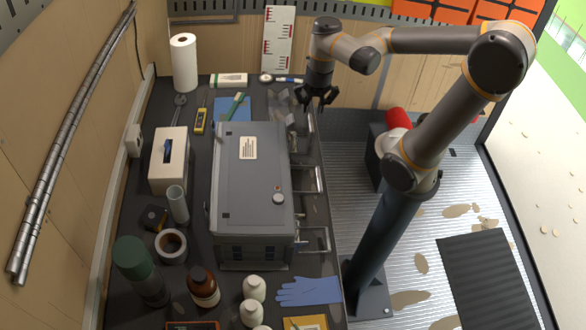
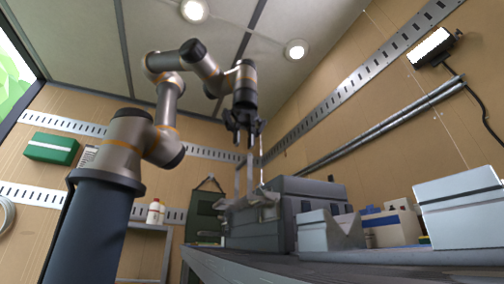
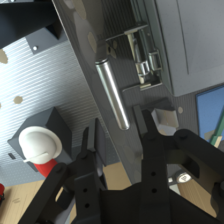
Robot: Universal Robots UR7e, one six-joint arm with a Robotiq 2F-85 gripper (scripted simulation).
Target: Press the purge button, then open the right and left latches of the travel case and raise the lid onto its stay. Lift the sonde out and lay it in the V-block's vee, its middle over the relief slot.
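Note:
The far latch of the grey travel case is swung out from the case front, its steel handle bar standing up from the bench just below my fingers. The near latch also lies swung out toward the bench edge. The case lid is down, with the round purge button on top near its front edge. The V-block stands on the bench beside the case. The sonde is out of sight. My gripper hangs above the far latch, partly open, and holds nothing.
A white box stands left of the case, with a tube, tape roll and bottles nearby. A paper roll stands at the back wall. A blue glove lies by the bench's front edge. A red extinguisher hangs on the wall.

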